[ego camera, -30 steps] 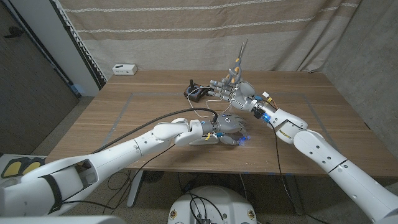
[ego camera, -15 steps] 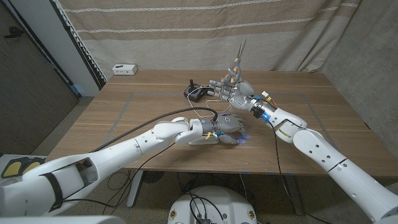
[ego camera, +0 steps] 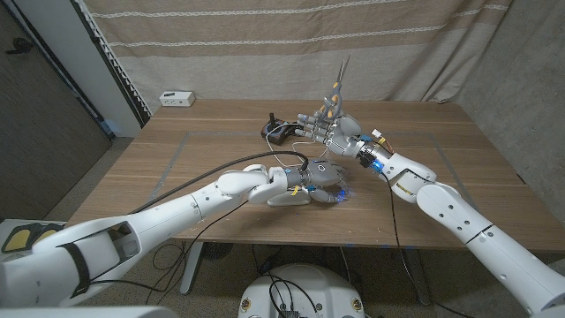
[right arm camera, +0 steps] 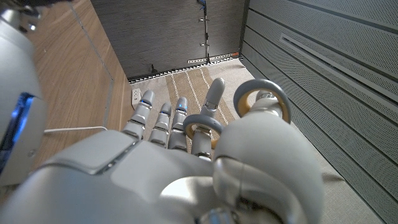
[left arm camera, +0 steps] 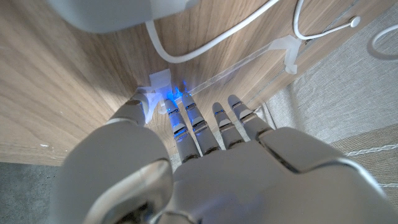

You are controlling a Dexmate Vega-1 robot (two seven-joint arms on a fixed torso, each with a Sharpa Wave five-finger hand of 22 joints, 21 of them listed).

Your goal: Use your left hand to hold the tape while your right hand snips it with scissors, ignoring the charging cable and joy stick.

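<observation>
A strip of clear tape [left arm camera: 242,65] lies along the wood, ending in a small tab [left arm camera: 159,79]. My left hand [ego camera: 321,180] rests near the table's front middle; its thumb and fingertips [left arm camera: 176,113] close on that tab under a blue glow. Just beyond it my right hand [ego camera: 335,131] is raised and holds the scissors [ego camera: 341,78], blades pointing up. The grey and orange loops [right arm camera: 262,93] sit around its thumb and a finger. The scissors stand clear of the tape.
A black joystick [ego camera: 274,129] stands behind the hands. A white charging cable [ego camera: 284,159] loops between it and my left hand. A small white box [ego camera: 177,98] sits at the back left corner. A curtain hangs behind the table.
My left hand's fingers have drawn in a little and the blue glow at their tips has shrunk. The right hand with the scissors has stayed in place.
</observation>
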